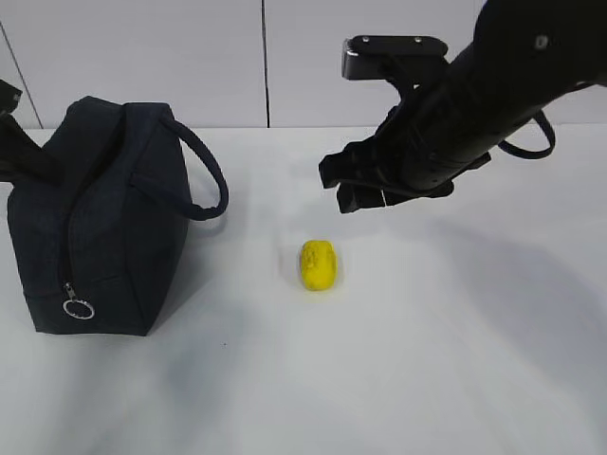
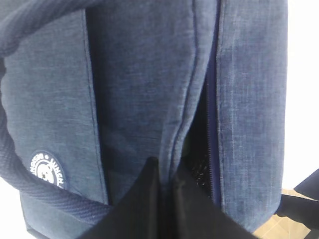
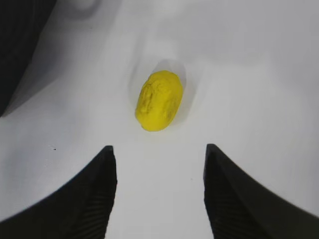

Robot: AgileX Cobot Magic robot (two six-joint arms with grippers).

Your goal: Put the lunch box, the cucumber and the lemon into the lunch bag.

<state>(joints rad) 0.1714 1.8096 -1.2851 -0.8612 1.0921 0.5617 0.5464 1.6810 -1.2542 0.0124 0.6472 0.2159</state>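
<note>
Lemon (image 1: 319, 264) on white table (image 1: 455, 360), mid-front, nothing touching it. R gripper (image 3: 159, 194) above and just behind it, jaws spread, empty. Lunch bag (image 1: 95, 218) upright far left, zip part open. L gripper (image 2: 164, 199) pressed together on fabric at bag's zip edge.

You are looking at a plain white table (image 1: 455, 379) that fills most of the exterior view, matte and evenly lit, with soft grey shadows lying on it. Behind the table stands a pale wall (image 1: 142, 57) of flat panels, split by thin dark vertical seams. Beside the table's edge, in the left wrist view, a small patch of tan floor (image 2: 286, 226) shows
</note>
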